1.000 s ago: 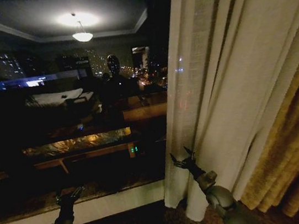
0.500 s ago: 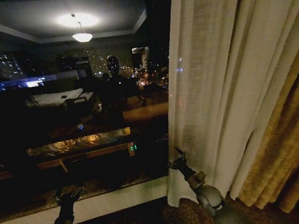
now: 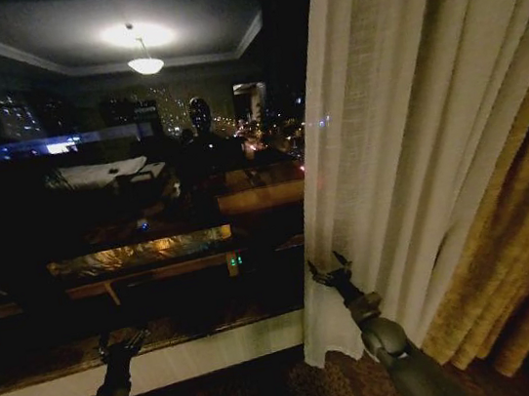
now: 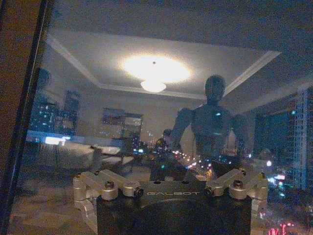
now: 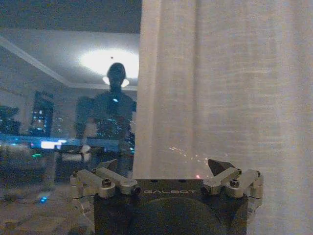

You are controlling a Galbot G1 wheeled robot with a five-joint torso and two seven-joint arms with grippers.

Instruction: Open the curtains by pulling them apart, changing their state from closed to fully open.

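Dark window glass (image 3: 128, 207) lies bare left of the sheer curtain (image 3: 404, 139). The right gripper (image 3: 328, 273), fingers spread and empty, sits at its free edge; the left gripper (image 3: 120, 348) waits open near the sill.

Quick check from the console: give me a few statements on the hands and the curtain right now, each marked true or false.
1. The right hand is at the sheer curtain's inner edge, fingers spread. True.
2. The left hand is gripping the sheer curtain. False: it hangs low before the window glass, apart from any fabric.
3. A golden-yellow drape hangs on the far side of the sheer curtain from the glass. True.
4. The sheer curtain covers the whole window. False: it is bunched on the robot's right, and the glass to its left is bare.
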